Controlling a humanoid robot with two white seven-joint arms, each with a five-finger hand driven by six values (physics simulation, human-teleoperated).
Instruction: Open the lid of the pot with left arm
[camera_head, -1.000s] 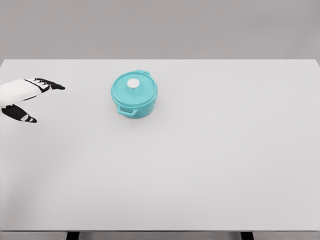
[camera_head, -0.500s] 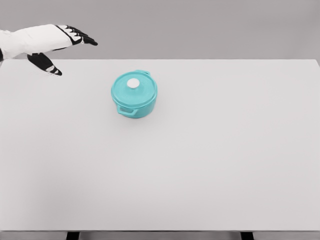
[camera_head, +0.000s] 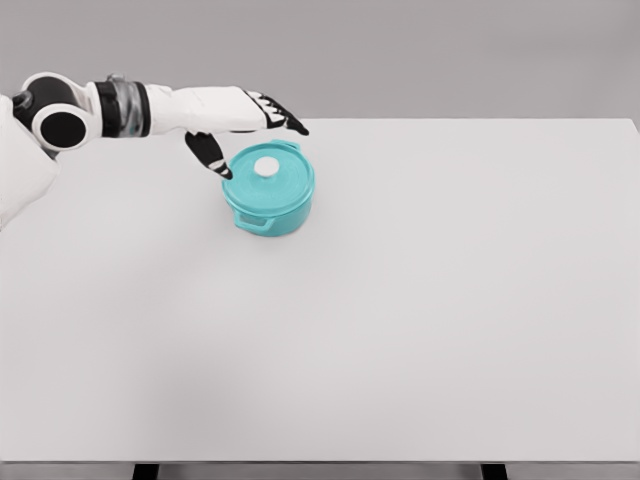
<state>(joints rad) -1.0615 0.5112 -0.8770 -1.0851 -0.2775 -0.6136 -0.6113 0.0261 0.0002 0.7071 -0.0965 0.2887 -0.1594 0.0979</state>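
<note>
There is one pot (camera_head: 268, 195), teal in colour, just below and to the right of the robot hand (camera_head: 240, 120). The pot has one lid (camera_head: 269, 177), and the lid has one white knob (camera_head: 266, 167), which is near the thumb of the robot hand. Two side handles are visible on the pot, one on the far side and one on the near side. There is one worktop (camera_head: 420, 320). One robot hand is visible, on one white arm (camera_head: 100, 110).
</note>
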